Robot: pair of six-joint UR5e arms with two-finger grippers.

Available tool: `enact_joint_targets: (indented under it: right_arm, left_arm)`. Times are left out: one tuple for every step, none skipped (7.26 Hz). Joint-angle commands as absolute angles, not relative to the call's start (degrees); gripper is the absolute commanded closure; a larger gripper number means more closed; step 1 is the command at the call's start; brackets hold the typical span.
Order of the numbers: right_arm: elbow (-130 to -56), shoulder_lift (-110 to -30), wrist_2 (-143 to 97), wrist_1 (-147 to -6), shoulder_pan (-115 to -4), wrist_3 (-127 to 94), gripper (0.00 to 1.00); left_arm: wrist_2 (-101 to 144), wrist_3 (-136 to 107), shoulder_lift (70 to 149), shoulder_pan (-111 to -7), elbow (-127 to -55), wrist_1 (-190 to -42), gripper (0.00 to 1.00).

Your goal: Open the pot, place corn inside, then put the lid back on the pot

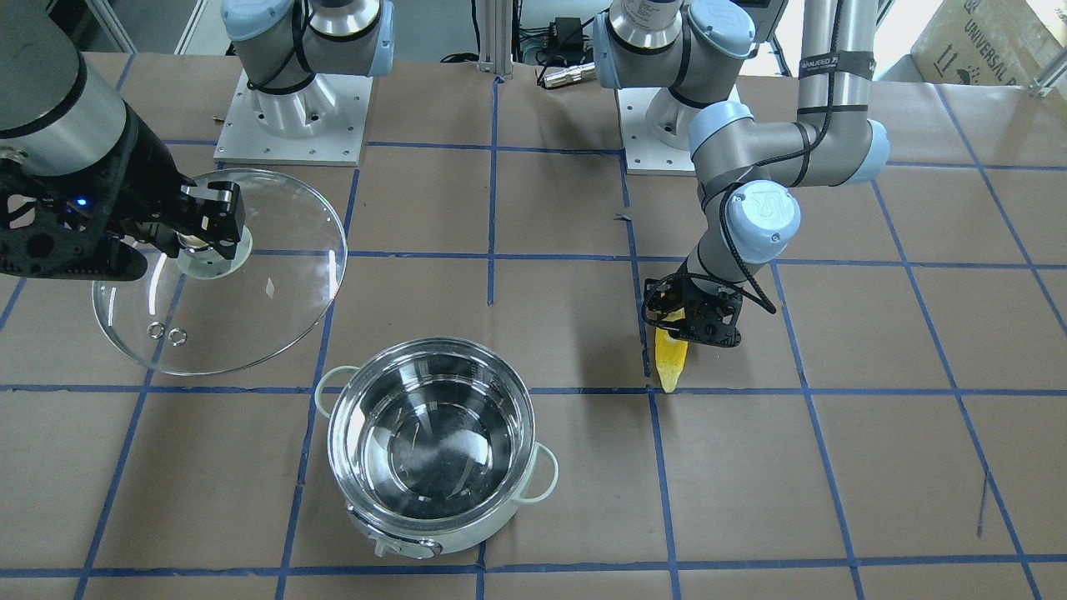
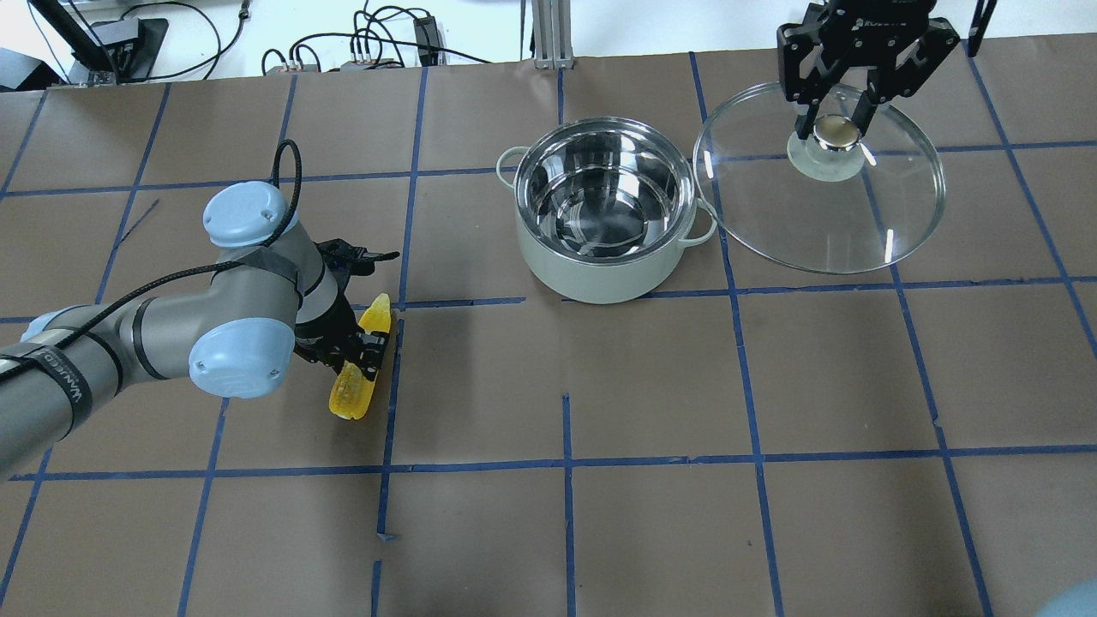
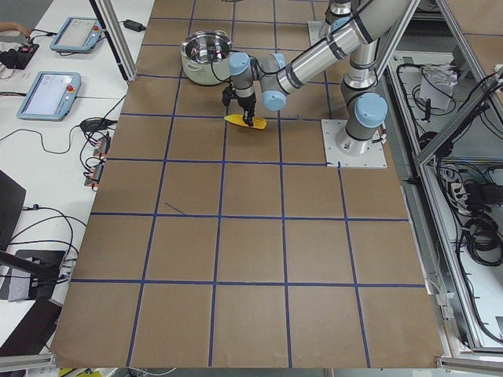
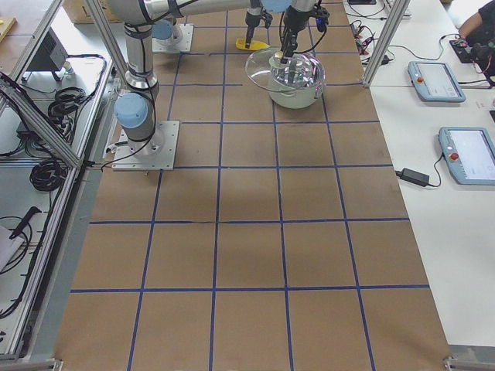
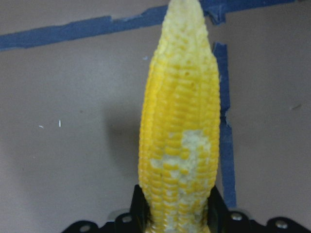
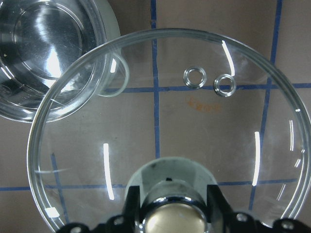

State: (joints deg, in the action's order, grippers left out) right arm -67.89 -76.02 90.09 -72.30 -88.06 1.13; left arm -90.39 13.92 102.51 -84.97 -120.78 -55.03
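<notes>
The pot (image 2: 591, 278) stands open and empty at the table's middle; it also shows in the front view (image 1: 431, 343). My right gripper (image 2: 836, 128) is shut on the knob of the clear glass lid (image 2: 823, 214) and holds the lid off the pot, beside it on the right; the lid also shows in the front view (image 1: 250, 308) and the right wrist view (image 6: 160, 136). The yellow corn (image 2: 353, 390) is left of the pot, pointed end toward the far side. My left gripper (image 2: 364, 343) is shut around its middle, low at the table. The left wrist view shows the corn (image 5: 180, 145) between the fingers.
Brown paper with blue tape grid lines (image 2: 566, 467) covers the table. The pot's near loop handle (image 6: 119, 77) lies under the lid's edge in the right wrist view. Both arm bases (image 1: 292, 108) stand at the robot's side of the table. Cables (image 2: 368, 47) lie past the far edge.
</notes>
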Motion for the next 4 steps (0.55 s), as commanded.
enact_joint_targets:
  right_arm:
    - [-68.3,-76.3,90.1,-72.5,-88.0,1.2,0.83]
    - [-68.3,-76.4,90.2,-72.5,-88.0,1.3,0.83]
    - [-68.3,-76.4,90.2,-72.6,-88.0,1.3,0.83]
    - [-68.3,-76.4,90.1,-72.6,-88.0,1.3,0.83]
  left_arm:
    - [-90.0,12.0,101.6,-85.8,-115.8,-57.3,0.90]
    - [-87.6,9.1,100.6,-86.9,-112.3,-61.2,0.89]
    - [-86.8,6.4,100.9,-89.0,-107.6,-65.2,0.89]
    - [-86.1,2.7,101.3,-91.5,-101.9,-68.8,0.89]
